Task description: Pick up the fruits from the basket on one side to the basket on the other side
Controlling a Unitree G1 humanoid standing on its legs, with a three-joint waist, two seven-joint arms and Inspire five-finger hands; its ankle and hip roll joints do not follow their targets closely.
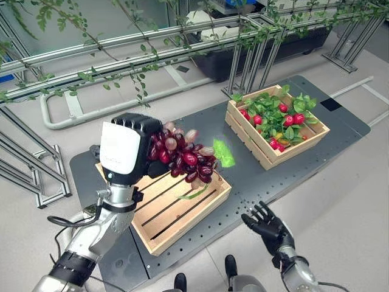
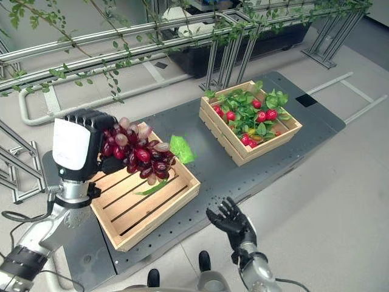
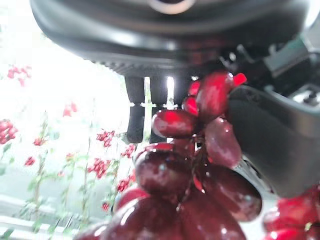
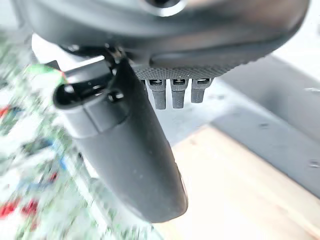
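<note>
My left hand (image 1: 130, 149) is raised above the near wooden crate (image 1: 173, 210) and is shut on a bunch of dark red grapes (image 1: 185, 157), which hangs out to the right of the hand with a green leaf (image 1: 223, 153) at its end. In the left wrist view the grapes (image 3: 185, 175) sit between the thumb (image 3: 272, 140) and the fingers (image 3: 137, 107). The near crate is empty. The far crate (image 1: 276, 125) on the right is full of red fruits and green leaves. My right hand (image 1: 267, 226) hovers open at the table's front edge.
Both crates stand on a dark grey perforated table (image 1: 255, 176). Behind it runs a metal rail frame (image 1: 152, 45) draped with leafy vines, and a dark planter box (image 1: 261, 52) stands at the back. Pale floor lies to the right.
</note>
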